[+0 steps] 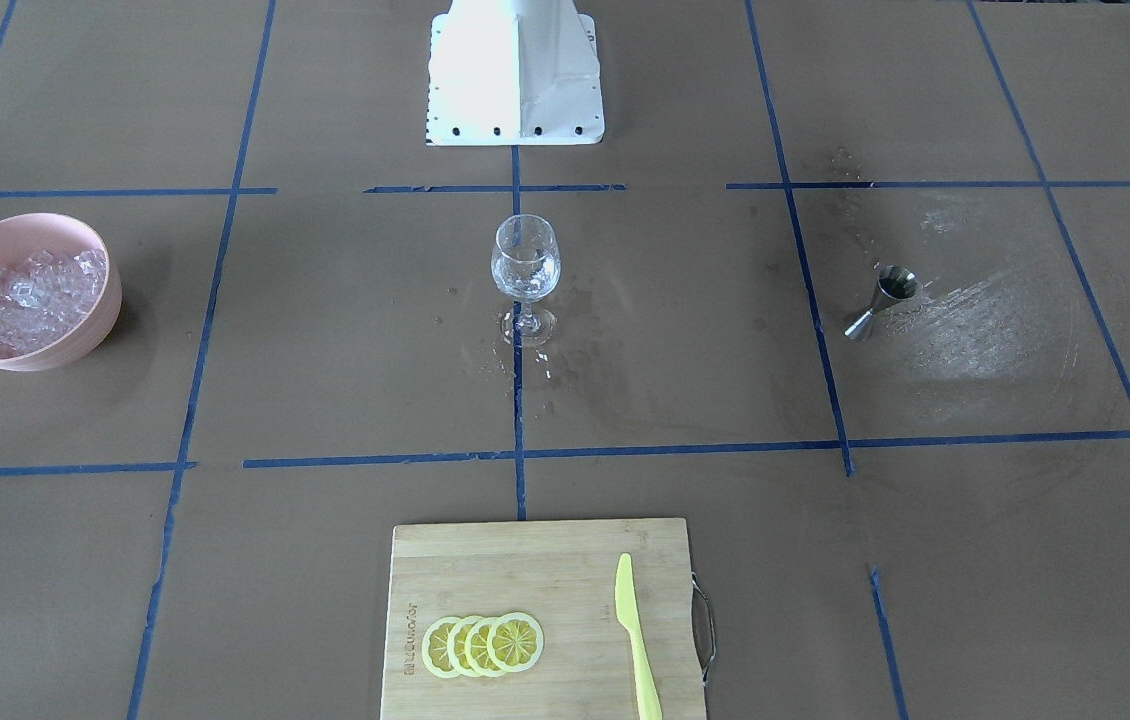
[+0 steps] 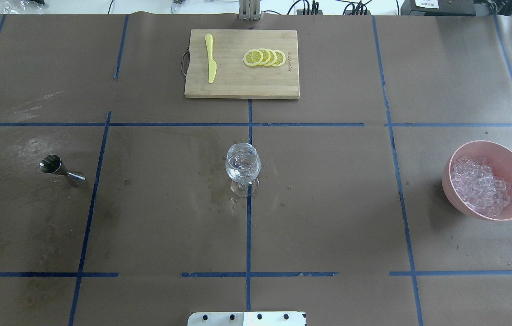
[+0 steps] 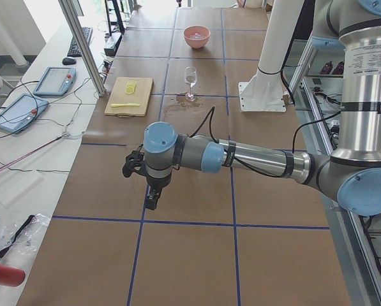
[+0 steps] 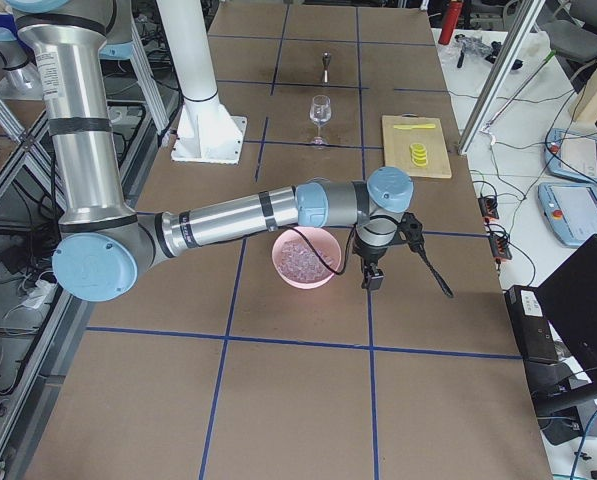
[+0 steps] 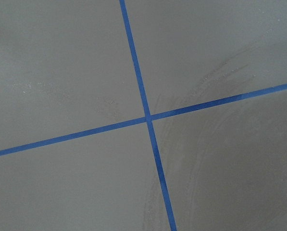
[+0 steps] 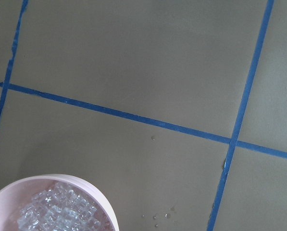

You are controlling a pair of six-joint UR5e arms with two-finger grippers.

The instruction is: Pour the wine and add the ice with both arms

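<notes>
The black left gripper [image 3: 133, 167] is seen only from the table's end, at the tip of the near grey arm, hanging over bare brown paper. How far its fingers are spread cannot be told, and nothing can be made out in them. The black right gripper [image 4: 413, 230] is likewise seen only from the other end. It is held above the table just beside the round pink bowl [image 4: 325, 272]. Its opening cannot be told either. A thin black rod [image 4: 434, 272] slants down from it, but the rod is not gripped.

The ice [image 1: 35, 290], a heap of small clear chunks, is held in the pink bowl on the right arm's side of the brown paper-covered table [image 1: 325, 330]. A stemmed clear wine glass [image 1: 525, 262] is stood upright at the middle on a blue tape line. Glinting clear contents are seen inside it and wet spots around its foot. A steel double-cone jigger [image 1: 883, 300] is set apart on the left arm's side, and its contents cannot be seen.

Four overlapping yellow lemon slices [image 1: 485, 645] and a yellow-green plastic knife [image 1: 633, 630] are laid on a bamboo cutting board [image 1: 535, 560]. Lettering is stamped along one edge of the board and printed on the arms' links, but none of it can be read.
</notes>
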